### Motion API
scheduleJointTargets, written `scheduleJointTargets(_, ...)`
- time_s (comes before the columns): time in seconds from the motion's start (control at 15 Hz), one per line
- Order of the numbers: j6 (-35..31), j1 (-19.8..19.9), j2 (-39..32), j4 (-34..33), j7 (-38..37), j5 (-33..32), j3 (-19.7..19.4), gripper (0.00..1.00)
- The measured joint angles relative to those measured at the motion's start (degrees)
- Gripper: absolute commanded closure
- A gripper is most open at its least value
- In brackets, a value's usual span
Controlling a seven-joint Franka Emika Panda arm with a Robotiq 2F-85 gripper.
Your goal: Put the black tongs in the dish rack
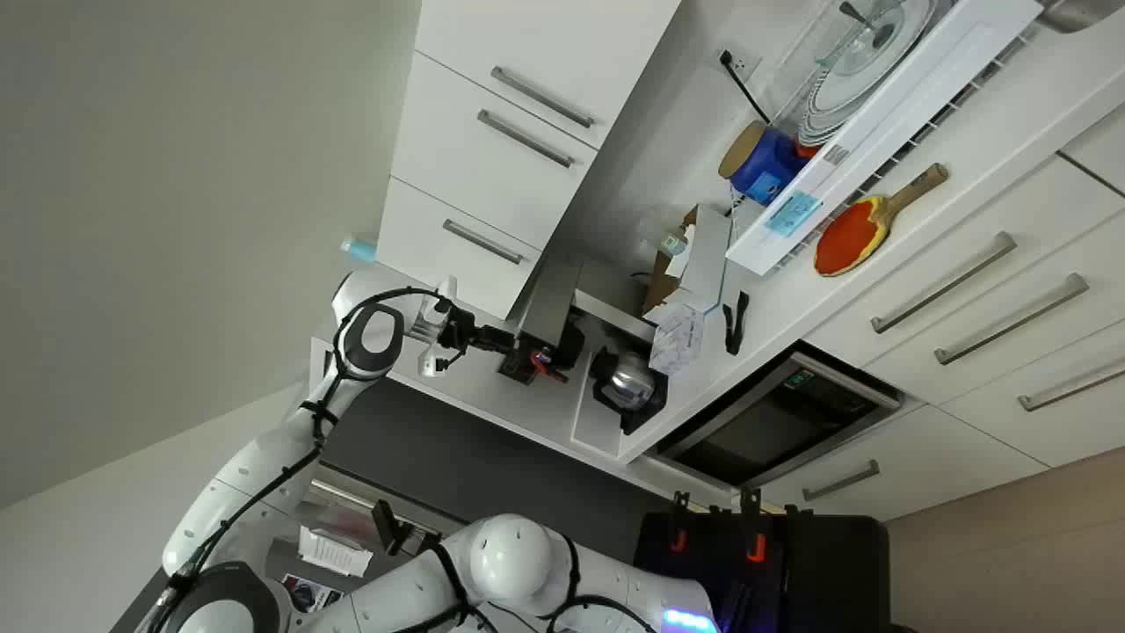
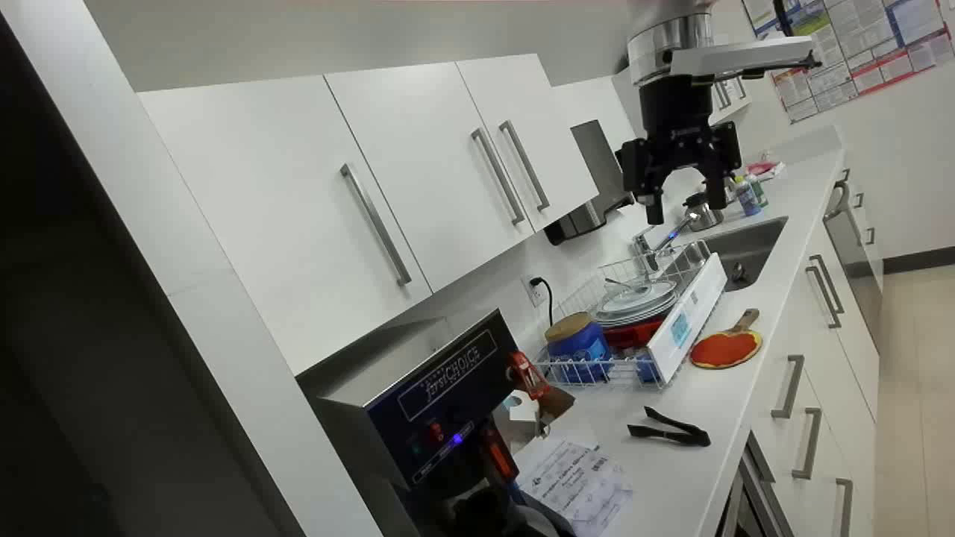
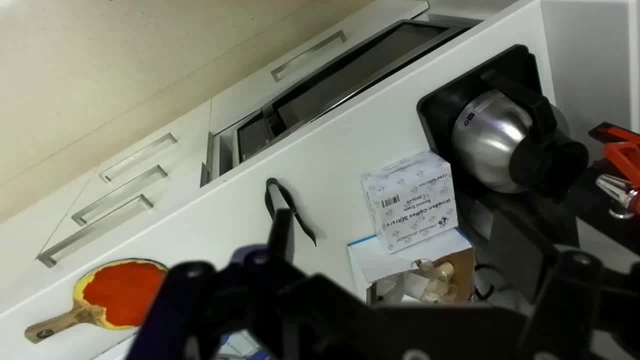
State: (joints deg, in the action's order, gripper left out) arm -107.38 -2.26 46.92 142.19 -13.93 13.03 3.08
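The black tongs (image 1: 740,318) lie on the white counter, apart at one end and joined at the other. They also show in an exterior view (image 2: 694,435) and in the wrist view (image 3: 290,199), partly behind a finger. The whitish wire dish rack (image 2: 586,373) stands further along the counter, holding plates and a blue tub. A long white board runs along its front, over the wires (image 1: 923,130). My gripper (image 2: 686,209) is open and empty, high above the counter, apart from the tongs. It also shows in an exterior view (image 1: 510,341) and the wrist view (image 3: 416,235).
A red paddle (image 2: 725,349) with a wooden handle lies in front of the rack. A coffee stirrers box (image 3: 410,200), an open carton (image 3: 370,260) and a steel carafe (image 3: 490,140) stand beside the tongs. A coffee machine (image 2: 433,388) and wall cabinets (image 1: 492,167) flank the space.
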Motion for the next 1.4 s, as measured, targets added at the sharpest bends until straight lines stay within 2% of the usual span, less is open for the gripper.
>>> scheduleJointTargets(0.53, -0.04, 0.15, -0.04, 0.00, 0.06, -0.12, 0.00, 0.00)
scheduleJointTargets(0.73, -1.47, 1.17, -2.24, -0.10, 0.87, -3.10, 0.00, 0.00)
scheduleJointTargets(1.0, -11.01, 3.32, -10.60, 0.01, 4.69, -8.85, -0.39, 0.00)
scheduleJointTargets(1.2, -19.00, 3.53, -17.91, -0.02, 8.18, -9.84, -2.06, 0.00)
scheduleJointTargets(1.4, -19.73, 3.48, -19.86, -0.13, 8.29, -9.84, -2.44, 0.00)
